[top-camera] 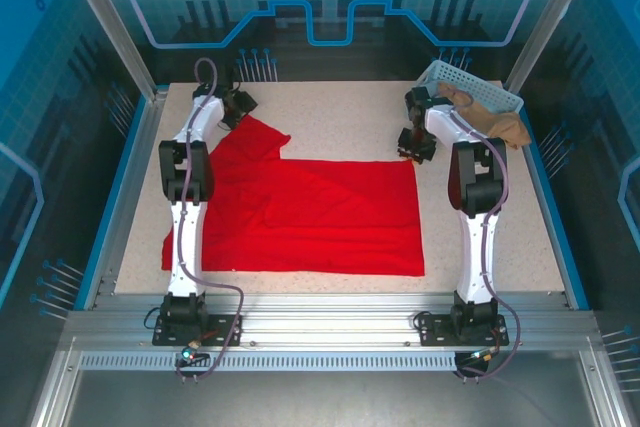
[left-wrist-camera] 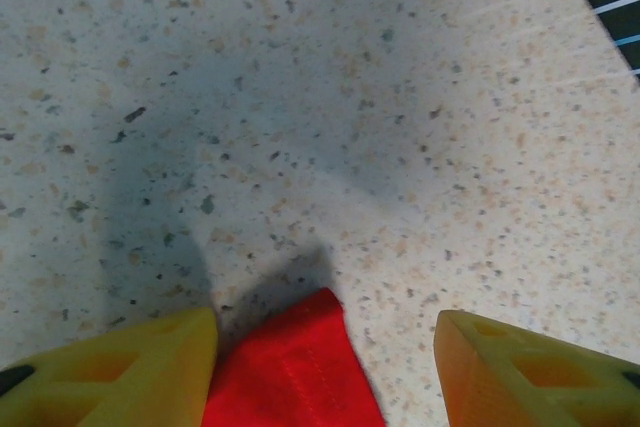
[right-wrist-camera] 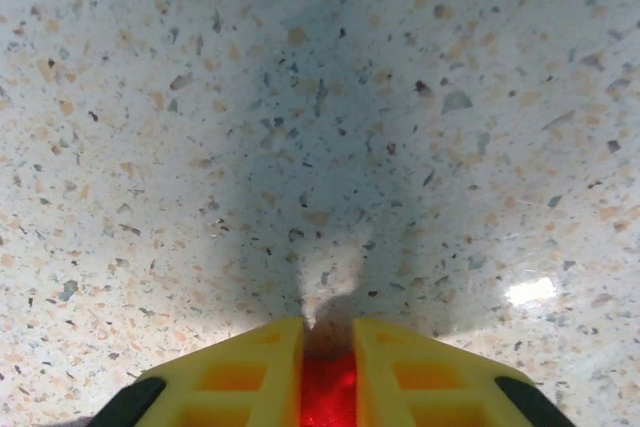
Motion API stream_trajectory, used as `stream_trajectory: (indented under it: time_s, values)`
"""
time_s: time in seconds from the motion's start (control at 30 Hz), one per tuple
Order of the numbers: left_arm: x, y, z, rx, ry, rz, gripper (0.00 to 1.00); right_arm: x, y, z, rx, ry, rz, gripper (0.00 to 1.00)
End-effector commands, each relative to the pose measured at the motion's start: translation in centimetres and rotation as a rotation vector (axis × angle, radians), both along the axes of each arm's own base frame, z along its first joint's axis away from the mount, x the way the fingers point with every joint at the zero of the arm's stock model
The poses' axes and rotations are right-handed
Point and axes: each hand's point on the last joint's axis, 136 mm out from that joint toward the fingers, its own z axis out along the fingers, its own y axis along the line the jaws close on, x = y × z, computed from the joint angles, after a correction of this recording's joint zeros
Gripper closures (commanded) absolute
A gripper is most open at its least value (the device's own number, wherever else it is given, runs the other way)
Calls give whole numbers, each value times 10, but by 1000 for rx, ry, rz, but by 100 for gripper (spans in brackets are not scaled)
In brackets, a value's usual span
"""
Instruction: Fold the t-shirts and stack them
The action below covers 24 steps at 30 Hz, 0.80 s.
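One red t-shirt [top-camera: 320,212] lies on the one counter [top-camera: 340,112]. There are two hands, the left hand [top-camera: 240,104] and the right hand [top-camera: 415,145]. Just beyond the right hand sits one pale basket [top-camera: 436,74] holding one tan cloth [top-camera: 490,119]; whether more lie beneath it cannot be told.

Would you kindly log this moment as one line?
shirt: red, spread on table | left gripper: open around shirt tip | right gripper: shut on shirt edge
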Motion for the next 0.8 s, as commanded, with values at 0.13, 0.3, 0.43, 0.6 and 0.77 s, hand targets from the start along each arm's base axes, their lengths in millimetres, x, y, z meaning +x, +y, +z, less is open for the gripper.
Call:
stream_trajectory:
  time_s: [0.13,0.3,0.43,0.6,0.77]
  values:
    - [-10,13,-16,61,74,19,41,-4,6,-5,49,31,9,91]
    - [-26,-2,-34,52,191,-21,44,-2,10,-3,56,22,19,94]
    - [-59,-11,-51,74,339,-45,47,-1,11,-1,63,17,15,95]
    - [-82,-16,-54,45,437,-20,52,-2,13,-1,78,14,12,95]
    - [-88,-23,-57,-5,465,-7,73,-4,16,-2,92,11,14,95]
